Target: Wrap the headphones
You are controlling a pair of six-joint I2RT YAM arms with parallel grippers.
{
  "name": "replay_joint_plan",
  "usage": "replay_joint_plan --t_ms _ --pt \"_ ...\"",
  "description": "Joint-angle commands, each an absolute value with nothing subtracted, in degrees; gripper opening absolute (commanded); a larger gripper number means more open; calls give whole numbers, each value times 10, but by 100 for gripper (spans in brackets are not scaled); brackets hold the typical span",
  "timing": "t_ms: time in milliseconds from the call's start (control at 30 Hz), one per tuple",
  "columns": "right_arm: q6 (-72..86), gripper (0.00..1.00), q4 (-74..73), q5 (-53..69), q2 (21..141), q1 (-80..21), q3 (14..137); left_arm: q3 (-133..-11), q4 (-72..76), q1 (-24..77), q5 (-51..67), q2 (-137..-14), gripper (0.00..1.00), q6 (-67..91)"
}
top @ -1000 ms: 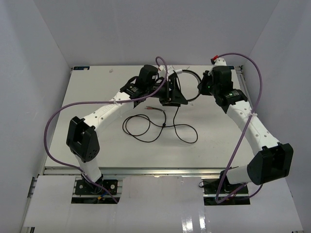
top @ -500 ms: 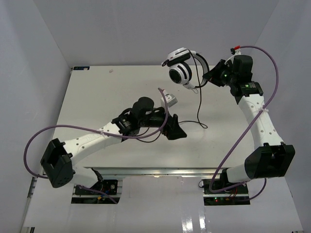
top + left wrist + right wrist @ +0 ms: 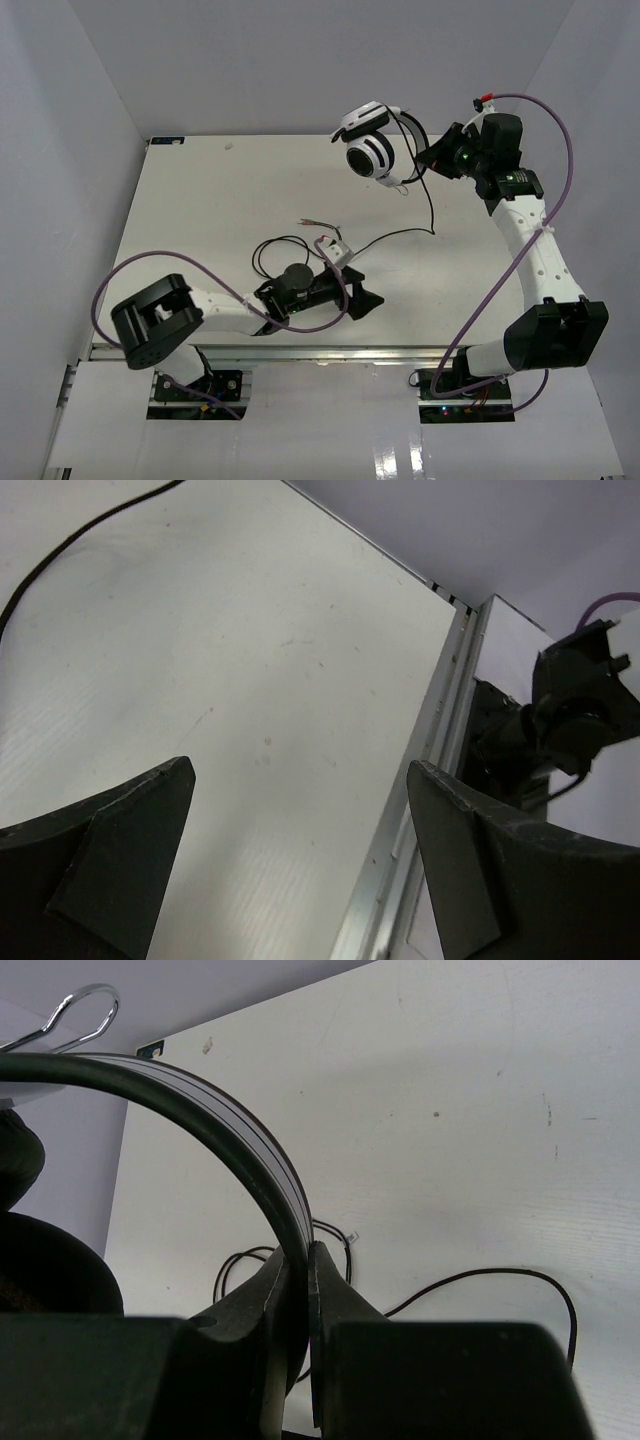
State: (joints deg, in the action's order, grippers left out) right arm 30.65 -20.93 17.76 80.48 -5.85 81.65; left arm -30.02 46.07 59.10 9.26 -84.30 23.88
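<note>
The right claw (image 3: 425, 160) is clamped on the headband (image 3: 240, 1150) of the headphones (image 3: 371, 150), holding them in the air over the far right part of the tabletop (image 3: 200, 190), with the cups out to the left in the top view. Their cable (image 3: 500, 1271) drops to the tabletop and runs left into loose loops beside the left arm. The left claw (image 3: 362, 300) sits low by the near edge, well apart from the headphones, its fingers (image 3: 110, 860) spread wide with nothing between them.
</note>
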Motion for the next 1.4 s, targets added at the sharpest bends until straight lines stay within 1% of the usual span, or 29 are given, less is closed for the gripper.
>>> replay_joint_plan --t_ms 0,100,267,367,633,767,833,900,967,1033,1067,1200,1233,1267,1367 --pt "314 8 -172 197 762 -59 848 -380 606 617 22 -940 98 114" --pt "316 8 -169 198 749 -64 833 -444 653 617 19 -1024 98 60" --pt "320 8 -164 205 732 -71 817 -593 645 617 11 -1159 98 -3" --pt "324 8 -162 211 722 -73 809 -652 636 615 9 -1228 98 -38" --pt "328 8 -163 228 698 -76 796 -798 596 595 10 -1330 98 -50" --pt "331 8 -159 239 690 -76 785 -876 564 581 9 -1360 97 -38" --pt "331 8 -158 241 687 -76 780 -897 559 576 15 -1372 94 -36" --pt "331 8 -158 243 683 -76 775 -920 556 571 31 -1379 89 -28" --pt "331 8 -157 243 683 -76 772 -927 561 570 64 -1384 74 -13" --pt "331 8 -157 243 683 -76 771 -918 579 570 85 -1383 63 -5" --pt "330 8 -157 242 682 -76 771 -904 591 570 97 -1380 55 13" --pt "326 8 -157 239 680 -74 770 -819 652 570 121 -1349 13 65" --pt "325 8 -157 239 680 -73 770 -793 669 570 122 -1339 6 72" --pt "324 8 -156 239 680 -71 769 -760 692 570 124 -1325 0 81" --pt "310 8 -162 228 677 -68 770 -661 743 570 125 -1277 0 91"
